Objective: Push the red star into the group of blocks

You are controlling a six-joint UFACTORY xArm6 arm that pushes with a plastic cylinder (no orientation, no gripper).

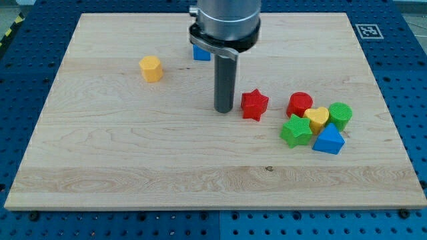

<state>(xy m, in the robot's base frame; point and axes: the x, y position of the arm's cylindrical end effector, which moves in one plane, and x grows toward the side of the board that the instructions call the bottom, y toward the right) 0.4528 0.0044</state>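
A wooden board (133, 153) is lying on a blue table (27, 27) with lots of little holes in it. Over on the view's left, a yellow block (151, 69) with flat sides is sitting all alone, well apart from the others. Next, near the view's top, a blue block (201, 53) is peeking out from behind my arm, and I cannot tell its shape. My rod is standing straight up, and my tip (223, 110) is resting on the board. I have no hand to open or close, just this rod, and it is holding nothing. The red star (254, 105) is sitting just beside my tip, on the view's right of it, with a thin gap showing between them. Further right, near the star but apart from it, a group of blocks is huddling together: a red round block (299, 103), a green star (295, 131), a yellow heart (317, 118), a green round block (340, 115) and a blue triangle (329, 141)
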